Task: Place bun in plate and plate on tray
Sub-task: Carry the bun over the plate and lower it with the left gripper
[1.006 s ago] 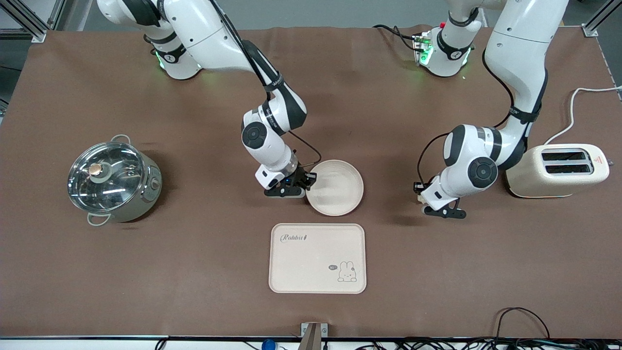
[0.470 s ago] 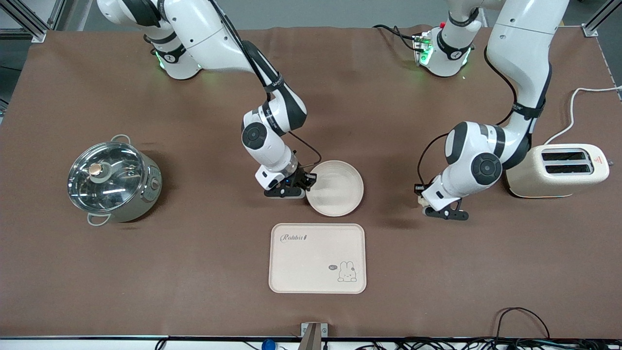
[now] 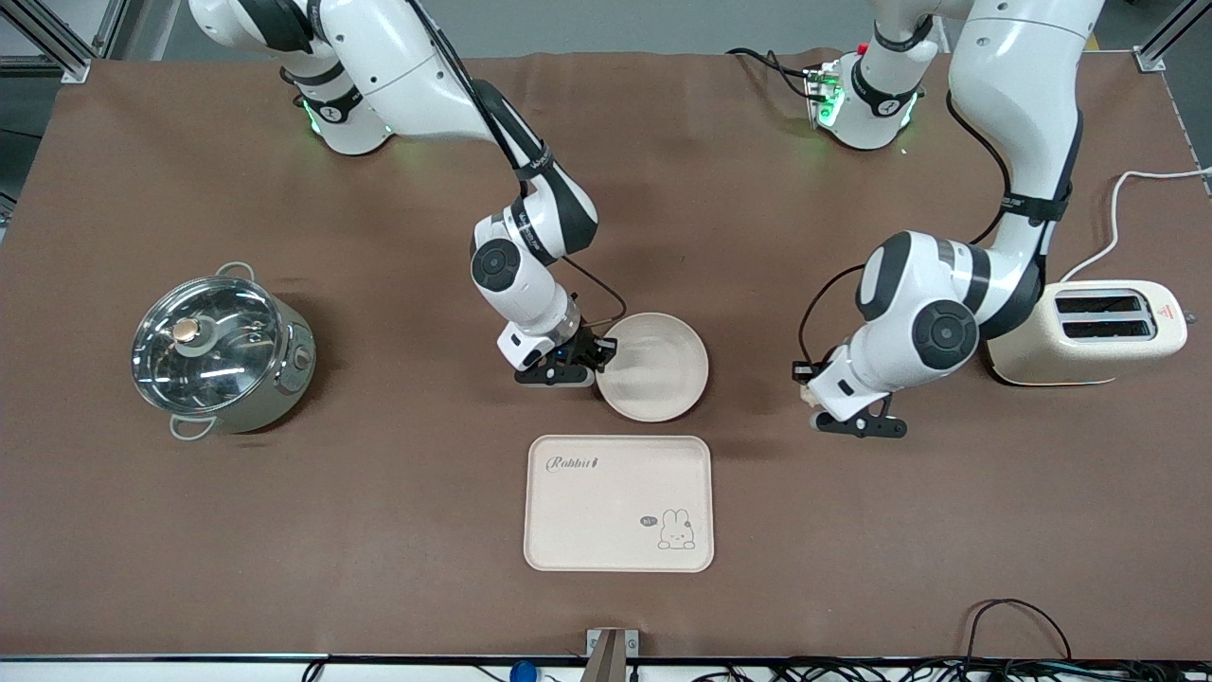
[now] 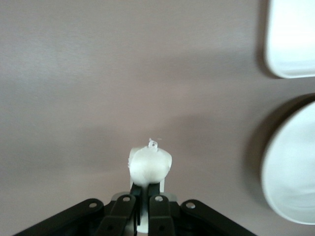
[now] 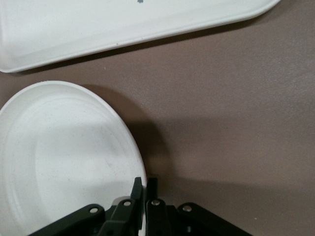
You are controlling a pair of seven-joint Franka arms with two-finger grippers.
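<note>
The round cream plate [image 3: 653, 367] lies on the table, farther from the front camera than the tray [image 3: 618, 502] with its "Rabbit" lettering. My right gripper [image 3: 595, 358] is shut on the plate's rim at the side toward the right arm's end; the right wrist view shows its jaws [image 5: 146, 183] pinching the rim of the plate [image 5: 64, 162], with the tray [image 5: 123, 24] beside it. My left gripper [image 3: 822, 407] is shut on the bun [image 3: 806, 394] and holds it over bare table between the plate and the toaster. The left wrist view shows the bun [image 4: 150, 164] at the jaw tips [image 4: 146, 186], with the plate [image 4: 293, 167] and tray [image 4: 290, 39] at the edge.
A cream toaster [image 3: 1084, 333] with a white cord stands toward the left arm's end of the table. A steel pot with a glass lid [image 3: 220, 354] stands toward the right arm's end. Brown mat covers the table.
My left gripper has risen with the bun in it. The right gripper and the plate have not moved.
</note>
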